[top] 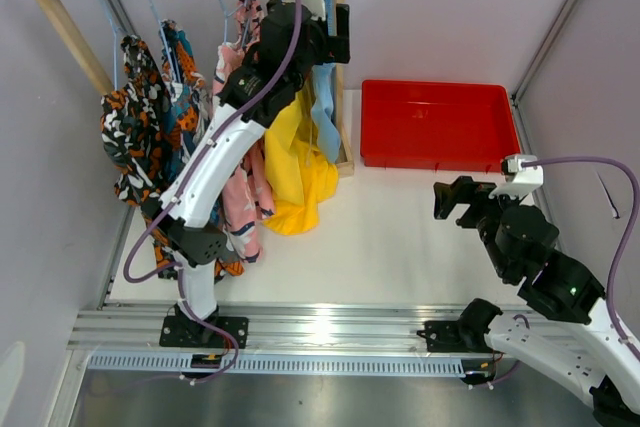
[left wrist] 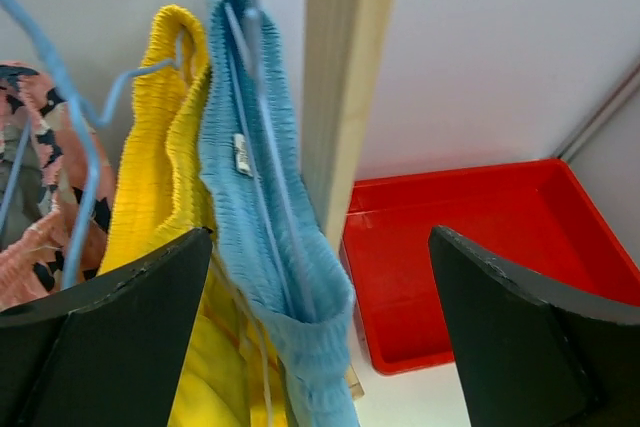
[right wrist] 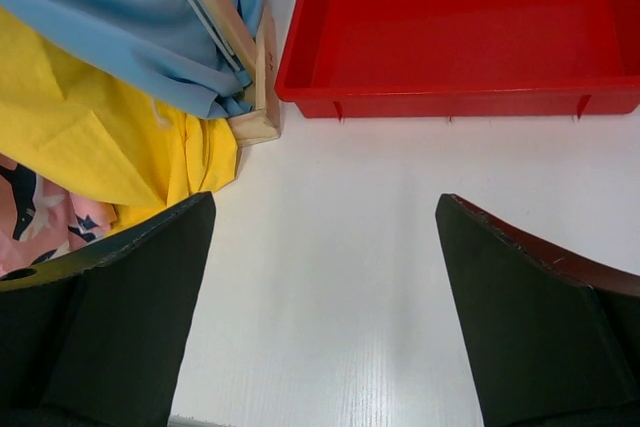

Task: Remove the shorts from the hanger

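Facing blue shorts [left wrist: 262, 237], left end effector [left wrist: 320, 242] gapes empty (right end effector [right wrist: 325, 205] also agape).

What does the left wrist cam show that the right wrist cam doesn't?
Left wrist only: the elastic waistbands of the light blue shorts and yellow shorts, hung on blue wire hangers.
Right wrist only: the rack's wooden foot and the lower cloth of those shorts.
Both: those two shorts, the pink shorts, the rack post and the red tray.
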{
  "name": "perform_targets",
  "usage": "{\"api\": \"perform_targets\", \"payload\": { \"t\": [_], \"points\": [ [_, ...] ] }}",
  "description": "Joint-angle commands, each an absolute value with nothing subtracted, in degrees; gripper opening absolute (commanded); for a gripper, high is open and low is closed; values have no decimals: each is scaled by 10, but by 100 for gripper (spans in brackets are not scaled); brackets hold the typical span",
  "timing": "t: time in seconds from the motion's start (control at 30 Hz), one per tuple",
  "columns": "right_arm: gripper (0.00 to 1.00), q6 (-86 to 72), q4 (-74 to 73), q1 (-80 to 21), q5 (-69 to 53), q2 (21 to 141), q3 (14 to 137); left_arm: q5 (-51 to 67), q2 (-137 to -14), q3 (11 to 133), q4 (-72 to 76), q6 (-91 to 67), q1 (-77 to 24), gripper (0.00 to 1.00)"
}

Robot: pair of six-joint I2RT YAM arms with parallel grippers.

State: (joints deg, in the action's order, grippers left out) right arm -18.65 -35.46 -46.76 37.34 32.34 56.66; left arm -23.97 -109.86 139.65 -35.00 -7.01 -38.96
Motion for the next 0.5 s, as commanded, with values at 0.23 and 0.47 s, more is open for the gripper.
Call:
{"api": "perform_targets", "payload": {
  "t": [0.23, 0.47],
  "points": [
    [99, -200, -355, -470, 393, 324, 570, -224, -1129, 1400, -302, -98, -355, 92],
    [100, -195, -359, -470, 399, 330, 569, -210, -1158, 1402, -288, -102, -345, 84]
  ]
}}
